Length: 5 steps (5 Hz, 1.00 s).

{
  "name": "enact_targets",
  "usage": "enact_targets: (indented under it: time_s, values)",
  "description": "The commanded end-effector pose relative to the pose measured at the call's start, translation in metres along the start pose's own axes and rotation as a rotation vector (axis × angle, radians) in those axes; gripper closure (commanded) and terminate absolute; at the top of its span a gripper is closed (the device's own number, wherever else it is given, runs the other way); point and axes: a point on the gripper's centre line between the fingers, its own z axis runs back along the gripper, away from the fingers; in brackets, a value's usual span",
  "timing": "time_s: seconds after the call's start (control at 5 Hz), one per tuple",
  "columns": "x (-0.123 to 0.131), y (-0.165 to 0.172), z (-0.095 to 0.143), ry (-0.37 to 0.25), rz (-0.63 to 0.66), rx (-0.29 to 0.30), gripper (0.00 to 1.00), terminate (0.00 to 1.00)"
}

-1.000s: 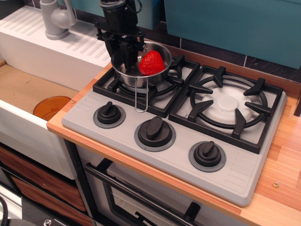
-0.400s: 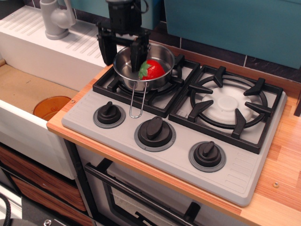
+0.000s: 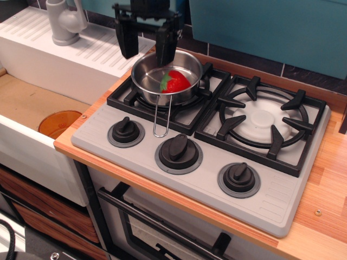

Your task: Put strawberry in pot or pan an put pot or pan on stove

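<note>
The red strawberry with its green cap lies inside the shiny steel pan. The pan sits on the left black burner grate of the light grey stove, its wire loop handle pointing toward the knobs. My black gripper hangs open and empty above the pan's far-left rim, one finger left of the pan and one finger over it. It touches neither pan nor strawberry.
The right burner grate is bare. Three dark knobs line the stove's front. A white ribbed sink unit with a grey tap stands at left. An orange disc lies in the basin. Teal wall behind.
My gripper let go of the strawberry, which dropped and tipped over in the pan. The gripper opened wide and rose up and away from the pan.
</note>
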Motion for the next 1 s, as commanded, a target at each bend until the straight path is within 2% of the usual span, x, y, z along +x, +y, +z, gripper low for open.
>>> enact_targets:
  time_s: [0.0, 0.4, 0.6, 0.8]
  values:
    - [-0.014, -0.053, 0.025, -0.071, 0.048, 0.022, 0.00, 0.00]
    - [-0.028, -0.116, 0.014, -0.098, 0.107, 0.006, 0.00, 0.00]
    - [-0.025, -0.135, 0.015, -0.097, 0.120, -0.005, 0.00, 0.00]
    - [-0.016, -0.140, 0.016, -0.095, 0.108, -0.027, 0.00, 1.00]
